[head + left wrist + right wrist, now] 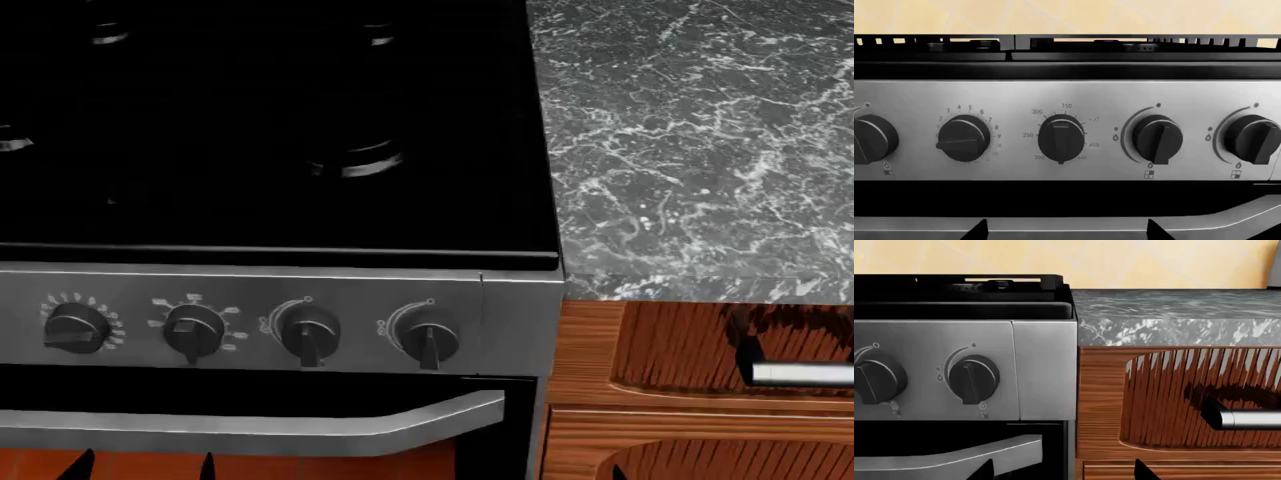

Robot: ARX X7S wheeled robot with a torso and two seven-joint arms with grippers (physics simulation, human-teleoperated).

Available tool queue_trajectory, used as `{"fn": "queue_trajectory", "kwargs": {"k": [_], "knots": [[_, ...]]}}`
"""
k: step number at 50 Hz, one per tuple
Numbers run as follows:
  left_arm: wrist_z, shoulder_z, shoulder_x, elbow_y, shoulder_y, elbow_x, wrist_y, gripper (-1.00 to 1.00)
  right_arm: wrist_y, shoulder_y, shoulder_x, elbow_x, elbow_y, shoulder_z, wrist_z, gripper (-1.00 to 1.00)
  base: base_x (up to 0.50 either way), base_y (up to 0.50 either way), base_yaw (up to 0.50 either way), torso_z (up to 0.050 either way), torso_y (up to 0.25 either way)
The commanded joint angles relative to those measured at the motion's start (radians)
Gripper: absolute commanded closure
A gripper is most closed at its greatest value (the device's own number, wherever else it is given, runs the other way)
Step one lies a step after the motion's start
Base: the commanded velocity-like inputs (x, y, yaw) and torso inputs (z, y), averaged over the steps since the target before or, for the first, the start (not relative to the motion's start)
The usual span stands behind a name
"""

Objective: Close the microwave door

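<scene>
The stove's control panel [1067, 100] is finished in brushed silver-grey steel, and its knobs [1061, 138] are matt black, ringed by small dark numerals and tick marks. The cooktop [267, 130] is rendered in glossy black, with pale highlights on the burners. The oven handle [267, 420] is shown in silver. The countertop [694, 140] is patterned in dark grey marble, veined with white. The cabinet drawer front [1174, 395] is coloured reddish-brown, with a streaked wood grain, and its handle [1247, 418] is metallic grey. The wall tiles [1121, 260] are painted in pale yellow-beige with lighter grout lines.
</scene>
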Motion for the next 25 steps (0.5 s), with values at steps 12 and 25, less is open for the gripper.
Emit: {"fn": "queue_trajectory", "kwargs": {"k": [12, 25], "knots": [[-0.039, 0.058, -0.049, -0.041, -0.002, -0.047, 0.078, -1.00, -0.136, 0.034, 0.047, 0.087, 0.131, -0.035, 0.024, -1.00, 0.00, 0.00, 0.00, 0.000, 0.000], [-0.050, 0.096, -0.072, -0.029, 0.004, -0.055, 0.104, -1.00, -0.163, 0.028, 0.067, 0.099, 0.128, -0.066, 0.043, -1.00, 0.00, 0.00, 0.00, 0.000, 0.000]]}}
